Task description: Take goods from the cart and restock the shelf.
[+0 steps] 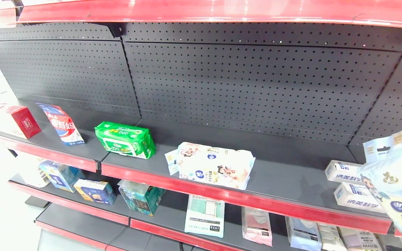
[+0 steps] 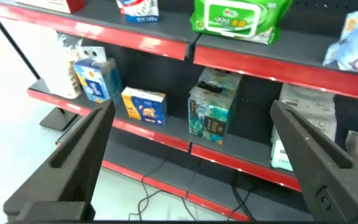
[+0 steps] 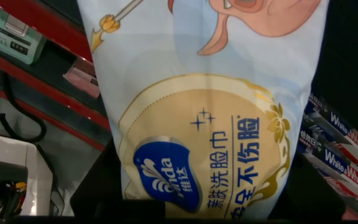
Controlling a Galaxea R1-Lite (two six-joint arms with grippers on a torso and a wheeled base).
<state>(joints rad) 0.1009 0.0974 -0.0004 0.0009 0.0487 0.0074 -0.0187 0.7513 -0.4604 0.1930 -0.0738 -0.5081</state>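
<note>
The held pack (image 1: 394,181) is a soft, pale-blue bag printed with cartoon figures. It has a cream round emblem with a small blue logo low on its face and a white header with a hang slot at its top. It stands roughly upright at the right end of the shelf (image 1: 284,167), in front of the white boxes there; whether it touches the shelf board cannot be told. The right gripper (image 3: 207,180) pinches it from both sides, its dark fingers (image 3: 104,193) pressed against the bag's lower part.

The left gripper (image 2: 191,109) hangs with its two fingers spread wide and nothing between them, in front of the lower shelf (image 1: 171,209).

On the shelf with the black pegboard back there are, from left to right:
- one red box (image 1: 22,122)
- one red, white and blue pouch (image 1: 63,124) leaning back
- one green wipes pack (image 1: 126,139)
- one lying cartoon pack (image 1: 215,165) with the same sort of print as the held one
- two white boxes, the rear one (image 1: 344,172) and the front one (image 1: 358,198), just beside each other

The lower shelf carries two blue packs (image 1: 61,174) (image 1: 95,191), one teal pack (image 1: 141,197), one white-and-green flat pack (image 1: 205,215) and one pink pack (image 1: 257,225), with further pale packs to the right too cut off to count
</note>
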